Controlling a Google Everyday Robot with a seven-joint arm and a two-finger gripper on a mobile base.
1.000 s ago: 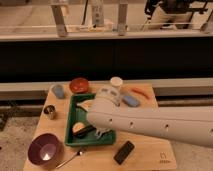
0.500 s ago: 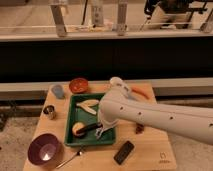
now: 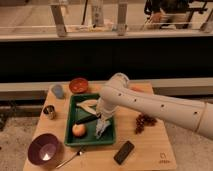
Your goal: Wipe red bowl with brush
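Camera view: the gripper (image 3: 102, 127) is seen above the tray (image 3: 113, 136); one end of the brush (image 3: 86, 120) is hidden behind it, and its grip cannot be told. The red bowl (image 3: 78, 85) is seen at the far edge of the table (image 3: 150, 150).

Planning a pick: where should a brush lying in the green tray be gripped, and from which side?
Probably mid-handle, from above, closing across its width: the brush is slim. Whether the gripper, above the green tray, already holds it cannot be told; a round fruit is in the tray below.
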